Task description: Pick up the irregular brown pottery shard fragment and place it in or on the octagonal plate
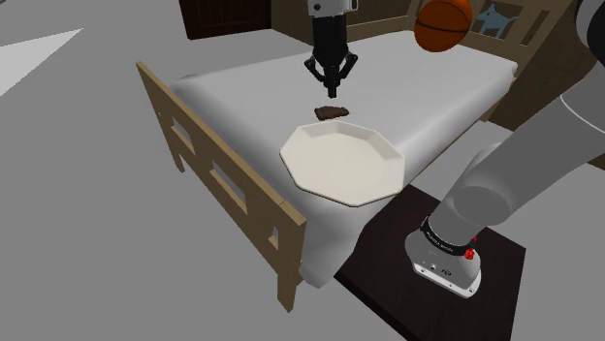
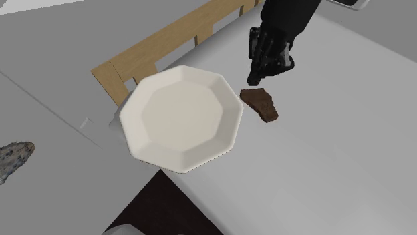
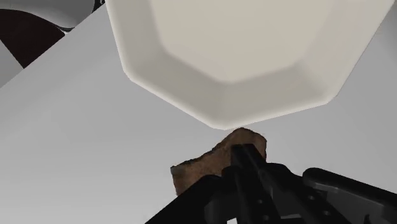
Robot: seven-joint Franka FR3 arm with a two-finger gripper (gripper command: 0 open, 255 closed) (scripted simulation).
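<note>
1. My fingers (image 1: 332,92) look drawn together, tip against tip, with nothing between them. They hang just above the shard and do not touch it, on the side of it away from the plate.
2. The brown pottery shard (image 1: 332,112) lies flat on the bed, just outside the octagonal plate's rim. In the wrist view its rough edge (image 3: 203,167) shows right past my fingers (image 3: 248,153), with the plate beyond it.
3. I judge I am lined up over the shard for a straight descent, so the grasp has not begun. My fingers would need to part before they could close on it.
4. The octagonal plate (image 1: 289,155) is pale and bare, so the shard would have a short way to go.
5. The plate sits at the bed's corner, and its rim (image 2: 130,127) seems to reach past the mattress edge. That may make it tippy.
6. The bed (image 1: 242,97) is plain grey, with a wooden footboard (image 1: 213,174) beside the plate.
7. No writing reads anywhere. The marking on my arm's base (image 1: 448,250) is too small to make out.
</note>
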